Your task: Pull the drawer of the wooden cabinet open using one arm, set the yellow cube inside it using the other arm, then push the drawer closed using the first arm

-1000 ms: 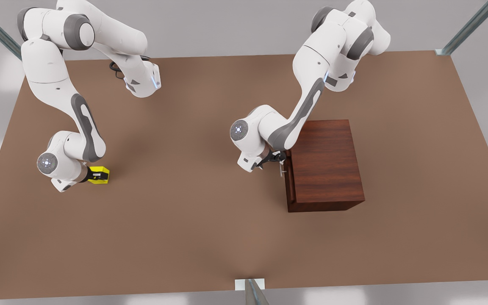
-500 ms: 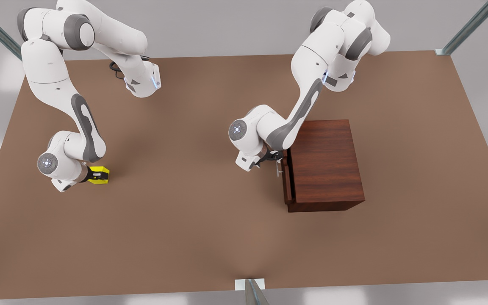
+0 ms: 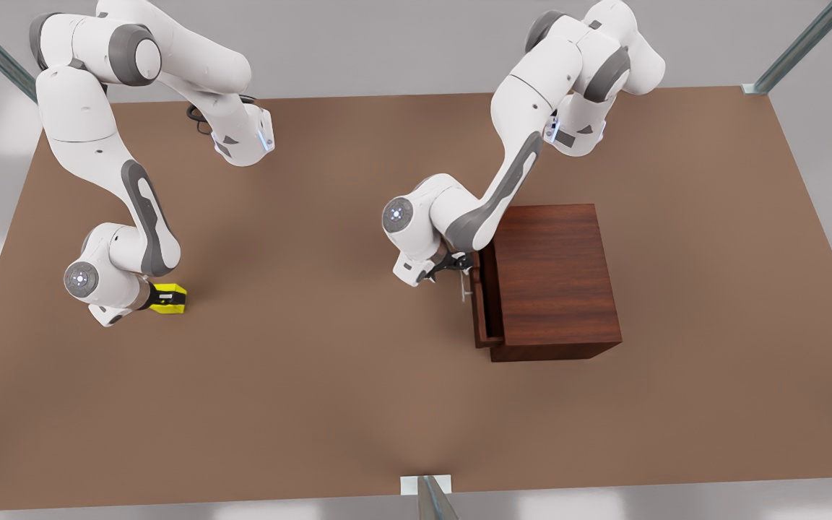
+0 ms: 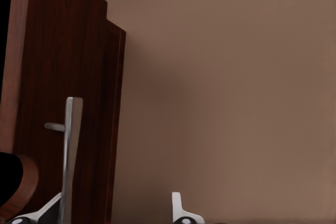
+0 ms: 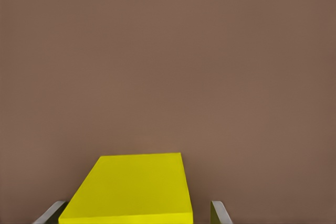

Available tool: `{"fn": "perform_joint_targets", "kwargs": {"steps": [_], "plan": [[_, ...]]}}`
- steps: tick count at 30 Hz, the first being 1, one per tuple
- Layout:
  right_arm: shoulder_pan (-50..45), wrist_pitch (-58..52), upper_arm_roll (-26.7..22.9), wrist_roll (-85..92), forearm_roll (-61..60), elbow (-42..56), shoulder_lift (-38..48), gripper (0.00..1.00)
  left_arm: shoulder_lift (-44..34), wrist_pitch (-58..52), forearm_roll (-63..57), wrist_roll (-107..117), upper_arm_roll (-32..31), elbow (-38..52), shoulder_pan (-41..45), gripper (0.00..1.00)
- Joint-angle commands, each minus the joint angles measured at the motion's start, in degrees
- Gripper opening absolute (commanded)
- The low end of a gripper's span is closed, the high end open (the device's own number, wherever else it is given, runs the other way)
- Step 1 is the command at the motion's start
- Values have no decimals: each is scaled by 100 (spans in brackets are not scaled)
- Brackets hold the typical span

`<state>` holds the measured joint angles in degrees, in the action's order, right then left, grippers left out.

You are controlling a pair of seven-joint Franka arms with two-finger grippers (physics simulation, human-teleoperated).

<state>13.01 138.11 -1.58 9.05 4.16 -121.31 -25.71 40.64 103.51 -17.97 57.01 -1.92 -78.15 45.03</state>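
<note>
On the brown bench, the left end effector is apart around the drawer handle, the right end effector apart around the yellow cube.

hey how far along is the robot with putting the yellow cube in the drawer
Early stage. The drawer is only slightly out of the wooden cabinet; the left gripper is at its silver handle, with the fingers spread and one finger clear of the bar. The right gripper straddles the yellow cube, which sits on the table. Left: open the drawer fully, place the cube, push shut.
</note>
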Motion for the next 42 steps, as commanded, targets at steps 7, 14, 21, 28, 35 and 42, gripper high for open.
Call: {"fn": "perform_joint_targets", "kwargs": {"steps": [7,14,21,28,35,42], "plan": [[0,-21,0,53,-11,2,4,100,5,11,4,161,-19,63,50,100],[-9,-21,0,44,-3,2,4,100,40,108,13,162,-19,81,50,100],[-9,-21,0,44,-3,2,4,100,66,231,-13,153,-19,81,59,100],[-9,-21,0,35,-3,2,4,100,102,345,-13,153,-19,160,85,100],[-9,-21,0,35,-3,2,-4,100,145,424,-13,118,-19,239,120,100],[0,-109,0,44,-3,-42,48,100,181,538,-48,100,-10,318,173,100]]}}
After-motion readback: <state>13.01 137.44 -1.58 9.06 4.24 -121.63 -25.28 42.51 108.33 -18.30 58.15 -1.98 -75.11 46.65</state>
